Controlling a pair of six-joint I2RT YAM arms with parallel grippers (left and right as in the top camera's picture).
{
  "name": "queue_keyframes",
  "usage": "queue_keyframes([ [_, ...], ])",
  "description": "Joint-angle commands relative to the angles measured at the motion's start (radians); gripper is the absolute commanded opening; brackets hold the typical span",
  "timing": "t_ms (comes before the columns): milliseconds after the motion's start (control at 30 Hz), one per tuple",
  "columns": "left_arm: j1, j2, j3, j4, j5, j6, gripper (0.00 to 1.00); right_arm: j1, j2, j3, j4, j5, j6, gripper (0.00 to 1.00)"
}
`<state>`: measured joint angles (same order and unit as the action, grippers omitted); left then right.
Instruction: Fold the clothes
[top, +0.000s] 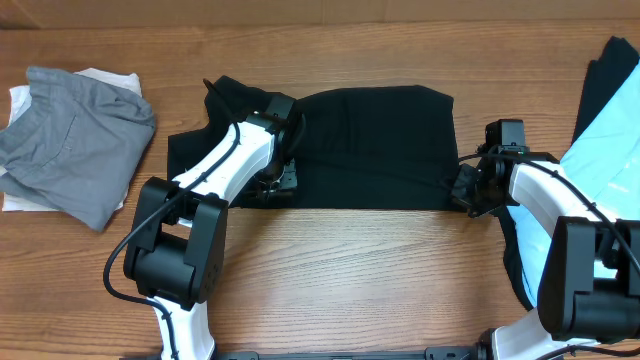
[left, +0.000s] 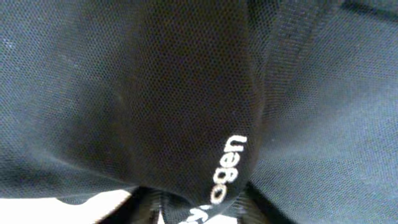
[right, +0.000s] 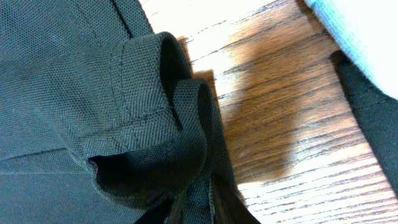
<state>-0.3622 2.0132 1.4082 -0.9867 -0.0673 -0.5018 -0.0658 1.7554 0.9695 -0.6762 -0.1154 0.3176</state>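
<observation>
One table (top: 340, 270): bearing all the clothes
Black T-shirt (top: 380, 140): lying mid-table, being held at the right end, likely for folding
Grey garment (top: 75, 140): sitting crumpled far left over a white garment (top: 15, 105), obstructing nothing
Light blue garment (top: 600, 170): lying at the right edge beside the right arm, possibly crowding it
Left gripper (top: 272, 183): jaws closing on a fold by the logo text (left: 227, 168)
Right gripper (top: 466, 190): jaws pinching the bunched hem (right: 155, 118)

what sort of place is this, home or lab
Likely a robotics lab bench, not a home: a left arm and right arm stand at a wooden table, a black T-shirt lies spread between them, and a grey garment pile and a light blue garment sit at the ends.
</observation>
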Motion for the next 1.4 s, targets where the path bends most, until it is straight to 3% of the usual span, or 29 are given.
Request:
queue_keyframes([
  [0, 0.000, -0.013, -0.003, 0.012, -0.015, -0.019, 0.16, -0.001, 0.043, -0.010, 0.006, 0.002, -0.005, 0.17],
  [100, 0.000, -0.013, -0.003, 0.019, 0.018, -0.019, 0.04, -0.001, 0.043, -0.010, 0.006, 0.002, -0.005, 0.17],
  [467, 0.005, -0.013, 0.055, 0.023, 0.279, 0.087, 0.04, -0.001, 0.043, -0.010, 0.006, 0.002, -0.005, 0.17],
  [667, 0.005, -0.013, 0.070, 0.026, 0.280, 0.082, 0.06, -0.001, 0.043, -0.010, 0.006, 0.002, -0.005, 0.17],
  [767, 0.005, -0.013, 0.070, 0.023, 0.237, 0.082, 0.12, -0.001, 0.043, -0.010, 0.010, 0.002, -0.005, 0.17],
  [900, 0.005, -0.013, 0.070, 0.002, 0.142, 0.082, 0.29, -0.001, 0.043, -0.010, 0.009, 0.002, -0.005, 0.17],
  [1067, 0.027, -0.013, 0.085, -0.022, 0.118, 0.075, 0.30, -0.001, 0.043, -0.010, 0.010, 0.003, -0.005, 0.17],
  [1200, 0.043, -0.072, 0.170, -0.140, 0.056, 0.066, 0.32, -0.001, 0.043, -0.010, 0.010, 0.002, -0.008, 0.17],
  [1267, 0.043, -0.140, 0.189, -0.229, -0.037, -0.010, 0.35, -0.001, 0.043, -0.010, 0.010, 0.003, -0.008, 0.17],
  [1367, 0.043, -0.177, 0.187, -0.317, -0.032, -0.045, 0.43, -0.001, 0.043, -0.010, 0.014, 0.002, -0.008, 0.17],
])
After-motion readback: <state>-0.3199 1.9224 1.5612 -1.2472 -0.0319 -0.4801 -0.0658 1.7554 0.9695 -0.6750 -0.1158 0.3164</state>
